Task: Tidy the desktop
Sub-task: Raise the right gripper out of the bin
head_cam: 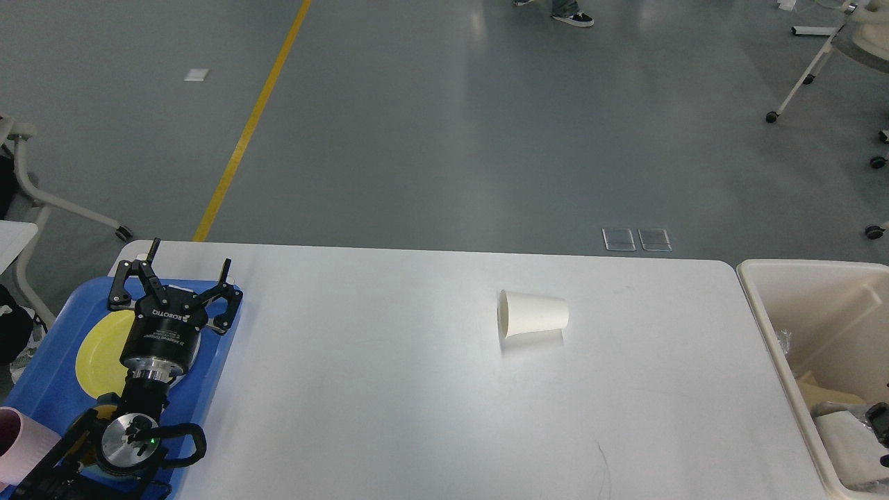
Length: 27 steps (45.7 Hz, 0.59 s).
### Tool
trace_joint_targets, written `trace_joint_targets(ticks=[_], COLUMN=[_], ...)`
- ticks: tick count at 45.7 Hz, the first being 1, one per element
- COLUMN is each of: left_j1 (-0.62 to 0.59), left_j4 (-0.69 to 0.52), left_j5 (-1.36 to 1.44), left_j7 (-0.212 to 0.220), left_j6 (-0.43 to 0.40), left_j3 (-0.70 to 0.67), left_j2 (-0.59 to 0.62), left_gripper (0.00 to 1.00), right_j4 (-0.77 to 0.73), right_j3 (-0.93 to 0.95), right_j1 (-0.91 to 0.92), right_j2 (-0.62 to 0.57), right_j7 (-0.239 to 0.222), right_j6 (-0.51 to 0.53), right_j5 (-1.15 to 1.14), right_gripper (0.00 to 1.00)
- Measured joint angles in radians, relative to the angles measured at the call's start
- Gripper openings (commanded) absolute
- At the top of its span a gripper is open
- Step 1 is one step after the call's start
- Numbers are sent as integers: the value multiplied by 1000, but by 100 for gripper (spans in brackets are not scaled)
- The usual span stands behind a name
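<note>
The large white rectangular surface [389, 389] with rounded corners fills the lower part of the head view, running from the blue plastic tray [48, 389] at its left end to the beige plastic bin [764, 305] just beside its right end; a white paper cup [533, 314] lies on its side on the surface, right of the middle and nearer the far edge, its open mouth turned to the left and its narrow base to the right; the cup is well apart from both tray and bin. The left pincer [186, 267] hangs over the tray, its black fingers spread apart with nothing between them; beneath it a round yellow plate [97, 354] lies in the tray, partly hidden by the arm; a pale pink cup [17, 444] shows at the lower left corner. Crumpled paper and foil [844, 430] lie in the bin; a small dark part shows at the right edge over the bin, too little of it to tell what it is; the right pincer cannot be made out. Beyond the surface lies a grey floor [444, 125] with a yellow line [250, 125].
</note>
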Motion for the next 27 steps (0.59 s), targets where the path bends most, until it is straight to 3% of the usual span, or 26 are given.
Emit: trace_joint_targets(ticks=[2,3,6,19,27], left_j1=[0,0,0,0,0], left_j4=[0,0,0,0,0], left_j5=[0,0,0,0,0], left_j7=[0,0,0,0,0], left_j6=[0,0,0,0,0], left_j3=[0,0,0,0,0], left_j2=[0,0,0,0,0], left_gripper=[96,96,96,96,96], right_j4=[-1,-1,-1,0,2], right_j3=[-2,-4,-9,-12,-11], right_j1=[-1,-1,-2,-19,-22], right_j2=[-1,-2,-4,8,10], right_j7=[0,0,1,5,7], right_j6=[-3,-6,-17,-30,-30], right_j5=[0,0,0,-2,-2], right_gripper=[74,81,91,100,100])
